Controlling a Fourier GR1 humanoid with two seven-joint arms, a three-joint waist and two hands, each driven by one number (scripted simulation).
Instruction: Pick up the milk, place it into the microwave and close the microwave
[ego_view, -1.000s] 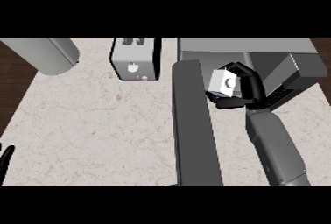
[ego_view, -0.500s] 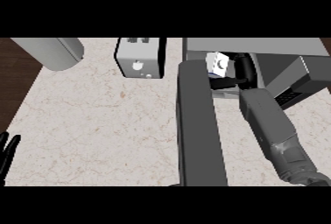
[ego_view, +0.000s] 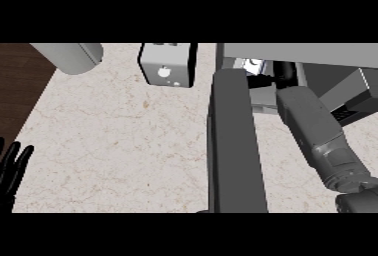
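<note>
At the near left edge of the head view, the left hand (ego_view: 13, 170) rests with its dark fingers straight and spread upward, over the edge where the pale marbled counter (ego_view: 118, 145) meets the brown floor. At the near right, the grey right forearm (ego_view: 325, 140) comes in from the lower edge and runs up and away toward the microwave (ego_view: 295, 52). Beside it on the left, the microwave's open door (ego_view: 235, 145) stands out toward the viewer as a long dark grey slab, seen edge-on. Farther up, the right hand (ego_view: 284, 75) is inside the oven's opening under its top panel; only a black part of it shows, and whether its fingers are curled or straight cannot be told. Just to the left of the hand, a small white part of the milk (ego_view: 255, 64) shows within the opening, mostly hidden. Farther left on the counter stands a grey toaster (ego_view: 168, 65) with a round knob on its face, and at the far left corner a light grey rounded vessel (ego_view: 70, 56) sits partly cut off.
</note>
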